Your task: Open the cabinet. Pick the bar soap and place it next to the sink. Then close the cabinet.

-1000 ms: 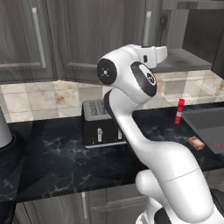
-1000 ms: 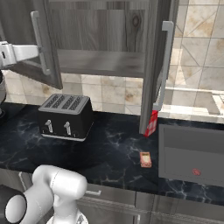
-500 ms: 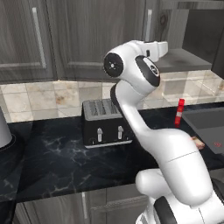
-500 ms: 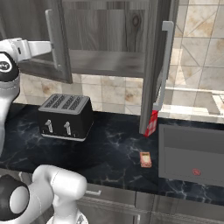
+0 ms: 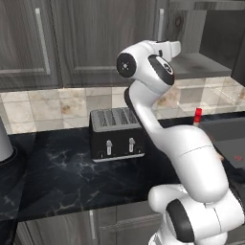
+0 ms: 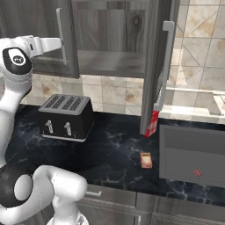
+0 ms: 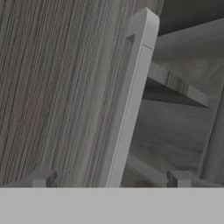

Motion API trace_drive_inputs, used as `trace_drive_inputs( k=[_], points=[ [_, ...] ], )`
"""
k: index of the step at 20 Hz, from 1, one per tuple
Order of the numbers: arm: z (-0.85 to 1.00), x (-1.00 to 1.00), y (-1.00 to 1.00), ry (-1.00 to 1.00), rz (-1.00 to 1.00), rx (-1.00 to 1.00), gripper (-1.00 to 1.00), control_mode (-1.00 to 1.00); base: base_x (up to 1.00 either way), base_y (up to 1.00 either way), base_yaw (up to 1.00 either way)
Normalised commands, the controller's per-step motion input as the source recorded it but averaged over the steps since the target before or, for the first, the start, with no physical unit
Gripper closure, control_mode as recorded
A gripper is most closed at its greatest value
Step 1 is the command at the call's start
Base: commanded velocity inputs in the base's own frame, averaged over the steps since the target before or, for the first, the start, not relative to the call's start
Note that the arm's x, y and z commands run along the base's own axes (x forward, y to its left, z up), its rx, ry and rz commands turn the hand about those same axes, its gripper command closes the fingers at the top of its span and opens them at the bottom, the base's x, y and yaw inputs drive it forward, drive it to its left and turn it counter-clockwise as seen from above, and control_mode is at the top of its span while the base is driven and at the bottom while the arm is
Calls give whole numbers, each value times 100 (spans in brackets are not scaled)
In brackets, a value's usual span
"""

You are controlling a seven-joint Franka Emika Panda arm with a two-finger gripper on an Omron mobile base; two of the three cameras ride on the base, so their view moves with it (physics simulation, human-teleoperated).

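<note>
In the left base view the arm reaches up toward the cabinet point(image 5: 119, 38), its tool point(image 5: 176, 46) level with the silver bar handle point(image 5: 161, 24) of the left door, which looks partly swung; the pale shelf point(image 5: 201, 62) behind shows no soap. A black toaster point(image 5: 117, 133) sits on the counter point(image 5: 62, 177) under the arm, and a red-and-white bottle point(image 5: 197, 116) stands further right beside the sink point(image 5: 229, 139). In the right base view both doors stand away from the cabinet point(image 6: 110, 30) body; the right door point(image 6: 157, 66) hangs edge-on, its long handle point(image 6: 165, 66) facing the camera. The tool point(image 6: 56, 43) sits just beside the left door's handle point(image 6: 61, 35), a sensible spot for pushing that door shut. The bar soap point(image 6: 146, 160) lies flat on the counter point(image 6: 110, 154), near the left rim of the sink point(image 6: 193, 154) and apart from it, so the placing step looks done and only closing remains. In the hand view the handle point(image 7: 129, 100) runs up between the 2 fingertips point(image 7: 41, 178), which stand fully spread and hold nothing; the bar is close but no contact is clear.
</note>
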Motion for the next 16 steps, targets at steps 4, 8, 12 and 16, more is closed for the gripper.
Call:
trace_drive_inputs(
  k=[4, 8, 12, 16],
  points=[
    [0, 38, -16, 0, 0, 0, -100, -100, 0, 0, 0],
    [0, 51, -13, 0, 0, 0, -100, -100, 0, 0, 0],
    [0, 54, -13, 0, 0, 1, -100, -100, 0, 0, 0],
    [0, 48, -9, 0, 0, 1, -100, -100, 0, 0, 0]
  ],
)
